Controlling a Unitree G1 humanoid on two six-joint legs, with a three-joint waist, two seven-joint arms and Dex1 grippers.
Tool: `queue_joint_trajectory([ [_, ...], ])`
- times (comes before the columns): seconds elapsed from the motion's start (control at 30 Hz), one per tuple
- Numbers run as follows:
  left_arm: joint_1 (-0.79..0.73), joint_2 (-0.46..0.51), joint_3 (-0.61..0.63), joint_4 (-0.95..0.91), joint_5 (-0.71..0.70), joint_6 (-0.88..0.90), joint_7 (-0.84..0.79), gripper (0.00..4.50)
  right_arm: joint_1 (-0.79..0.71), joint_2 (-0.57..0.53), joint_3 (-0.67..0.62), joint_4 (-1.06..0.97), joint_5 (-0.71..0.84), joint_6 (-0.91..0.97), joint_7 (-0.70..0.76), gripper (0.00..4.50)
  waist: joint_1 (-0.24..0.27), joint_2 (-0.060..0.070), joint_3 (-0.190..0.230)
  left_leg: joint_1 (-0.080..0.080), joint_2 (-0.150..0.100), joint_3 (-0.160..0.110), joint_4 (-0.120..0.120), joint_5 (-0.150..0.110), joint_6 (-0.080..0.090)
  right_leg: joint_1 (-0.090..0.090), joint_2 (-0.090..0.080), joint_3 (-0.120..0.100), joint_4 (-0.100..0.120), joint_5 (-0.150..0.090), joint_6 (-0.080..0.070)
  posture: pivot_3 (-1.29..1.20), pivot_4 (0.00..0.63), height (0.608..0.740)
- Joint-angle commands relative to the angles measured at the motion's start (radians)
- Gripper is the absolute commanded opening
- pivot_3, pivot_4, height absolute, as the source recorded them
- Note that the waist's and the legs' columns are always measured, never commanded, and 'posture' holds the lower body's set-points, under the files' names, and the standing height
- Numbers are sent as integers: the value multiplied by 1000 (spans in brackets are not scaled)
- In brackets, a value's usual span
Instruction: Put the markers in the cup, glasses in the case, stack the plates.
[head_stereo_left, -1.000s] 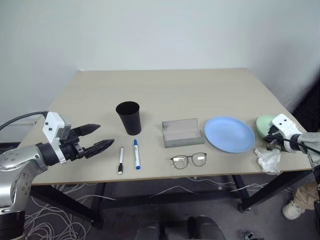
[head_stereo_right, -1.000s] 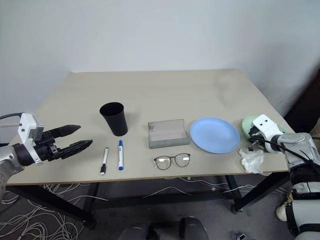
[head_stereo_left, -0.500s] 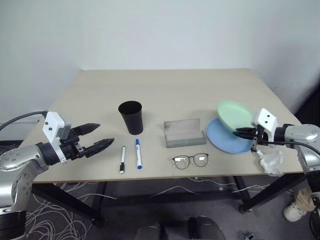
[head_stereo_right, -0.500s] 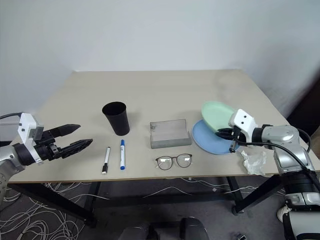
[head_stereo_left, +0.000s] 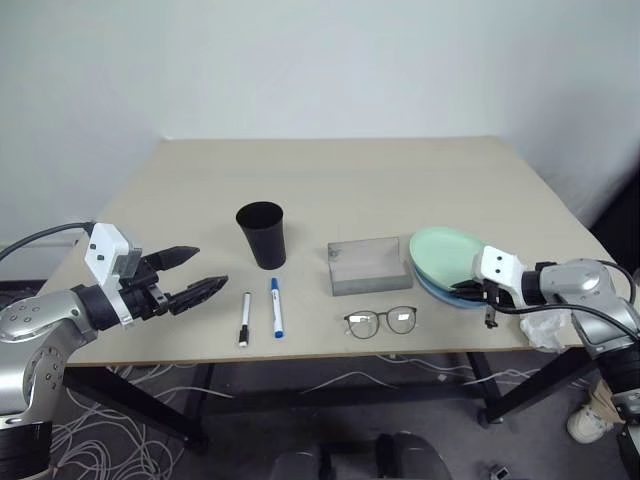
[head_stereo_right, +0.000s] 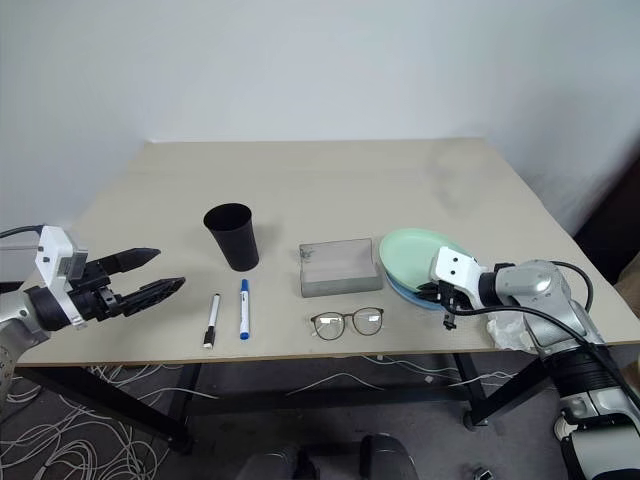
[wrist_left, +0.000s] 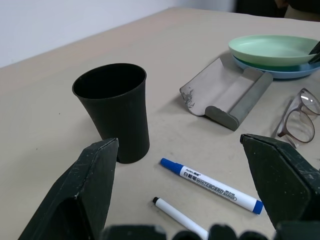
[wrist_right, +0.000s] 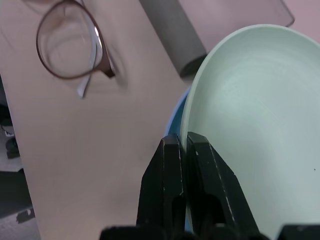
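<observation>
The pale green plate (head_stereo_left: 447, 250) lies over the light blue plate (wrist_left: 280, 70), of which a thin edge shows beneath. My right gripper (head_stereo_left: 470, 287) is shut on the green plate's near rim. The black cup (head_stereo_left: 261, 235) stands upright left of centre. Two markers lie in front of it, one black-capped (head_stereo_left: 243, 320) and one blue-capped (head_stereo_left: 275, 307). The grey case (head_stereo_left: 367, 265) lies open in the middle, with the glasses (head_stereo_left: 380, 321) in front of it near the table's edge. My left gripper (head_stereo_left: 212, 267) hovers open at the left, pointing toward the markers, holding nothing.
A crumpled white tissue (head_stereo_left: 545, 330) lies at the table's front right corner, right beside my right arm. The beige table (head_stereo_left: 330, 180) has bare room behind the cup and case. Cables lie on the floor under the table.
My right gripper carried the green plate leftward from the table's right edge and lowered it over the blue plate. The left arm stayed still.
</observation>
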Motion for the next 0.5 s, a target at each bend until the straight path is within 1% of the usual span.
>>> queue_joint_trajectory([
  [0.03, -2, 2, 26, -25, -6, -12, 8, 4155, -13, -23, -17, 1, -8, -30, 9, 44, 0, 0, 0, 0, 0, 0, 0, 0, 0, 0, 0, 0, 0, 0, 0, 0, 0, 740],
  [0.23, 0, -1, 22, -24, -7, -14, 13, 4155, -14, -44, -32, 13, -6, -36, 26, 44, 0, 0, 0, 0, 0, 0, 0, 0, 0, 0, 0, 0, 0, 0, 0, 0, 0, 740],
  [0.5, -7, -3, 16, -21, -6, -14, 15, 4155, -4, -44, -31, -14, 8, -21, 46, 44, 0, 0, 0, 0, 0, 0, 0, 0, 0, 0, 0, 0, 0, 0, 0, 0, 0, 740],
])
